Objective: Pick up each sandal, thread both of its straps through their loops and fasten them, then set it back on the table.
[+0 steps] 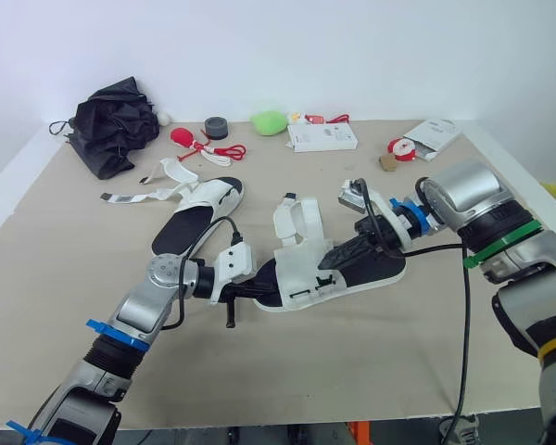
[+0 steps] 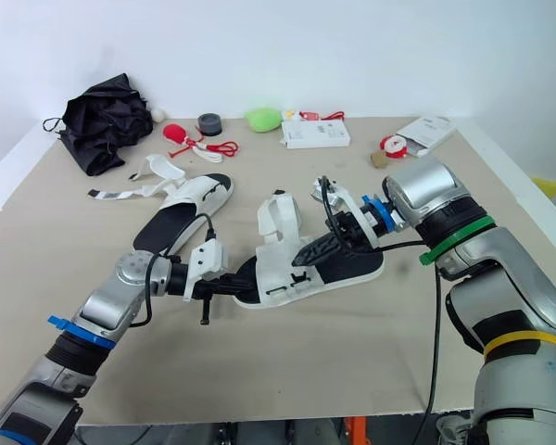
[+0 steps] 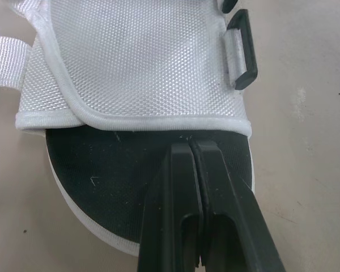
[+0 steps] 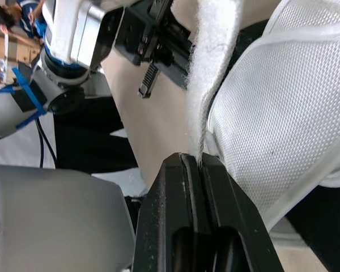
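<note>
A white sandal with a black insole [image 1: 352, 269] lies in the middle of the table, its mesh upper [image 1: 301, 264] standing up. My right gripper [image 1: 330, 260] reaches in from the right and is shut on that sandal's white strap [image 4: 215, 68] beside the mesh upper [image 4: 283, 102]. My left gripper [image 1: 262, 284] is at the sandal's near end, shut, with its fingertips [image 3: 181, 156] lying on the black insole [image 3: 96, 170] just below the mesh edge. A black loop [image 3: 242, 54] sits on the upper's side. The second sandal [image 1: 199, 218] lies behind to the left with its straps [image 1: 157, 190] loose.
Along the back of the table lie a black bag [image 1: 116, 125], a red item with cord [image 1: 199, 144], a grey tape roll [image 1: 216, 127], a green object [image 1: 270, 121], a white box [image 1: 322, 137] and a booklet [image 1: 433, 136]. The table's front edge [image 1: 287, 422] is near.
</note>
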